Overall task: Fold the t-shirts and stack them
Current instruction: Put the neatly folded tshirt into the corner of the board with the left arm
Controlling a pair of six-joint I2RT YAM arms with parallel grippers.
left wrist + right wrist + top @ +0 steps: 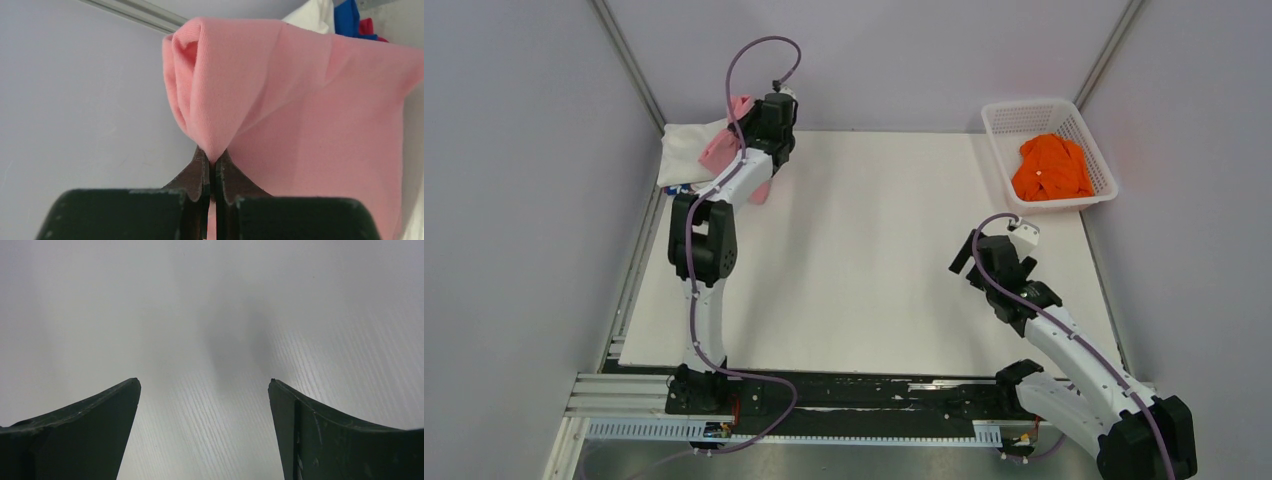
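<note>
Left wrist | left claw (215,164) pinches pink t-shirt (300,110) | cloth bunched directly above

Free room is stretching across the middle of the surface (874,250) between the left arm (707,240) and the right arm (1064,335). The mesh basket (1030,104) holding the orange shirt (1051,168) is blocking the far right corner. The white shirt (686,150) and the pink shirt (300,125), pinched in the left pincer (212,162), are crowding the far left corner.
</note>
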